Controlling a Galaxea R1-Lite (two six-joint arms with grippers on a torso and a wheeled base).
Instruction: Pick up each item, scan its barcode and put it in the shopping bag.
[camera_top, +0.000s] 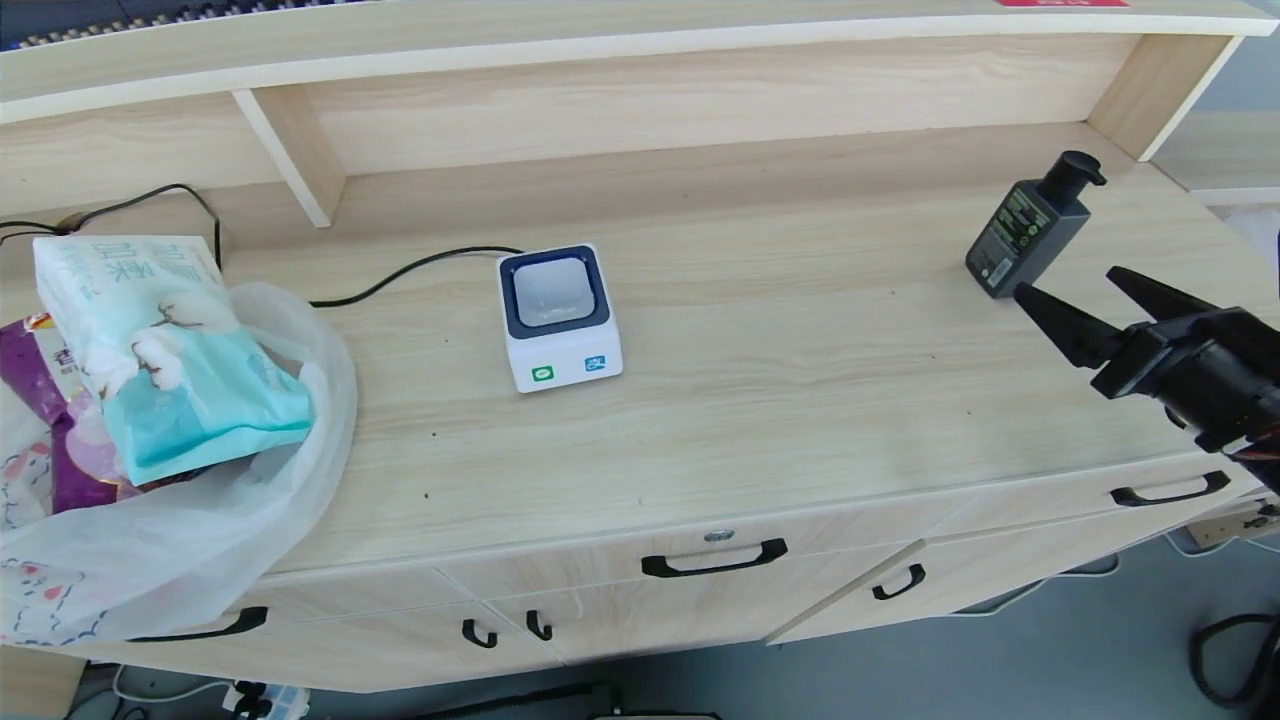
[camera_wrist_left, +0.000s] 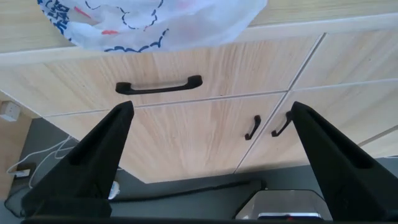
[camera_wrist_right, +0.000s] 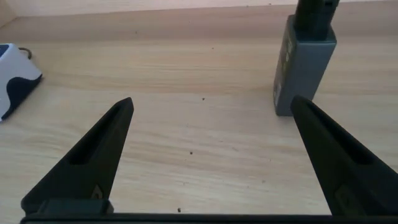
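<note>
Bottle (camera_top: 1022, 235), upright on desk (camera_top: 800, 430): right pincer (camera_top: 1063, 281) wide open, empty, near; best closed squarely round body, below pump.

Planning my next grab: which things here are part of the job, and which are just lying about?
Job: bottle, scanner, bag, tissue pack and purple pack in the bag, right gripper open by the bottle.
Just there: cable, drawers.

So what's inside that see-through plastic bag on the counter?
A soft teal-and-white wrapped pack sticks out of the translucent white plastic shopping bag, lying on a purple packet. Much of that packet is covered by the pack and cloudy plastic, so anything deeper can't be seen.
</note>
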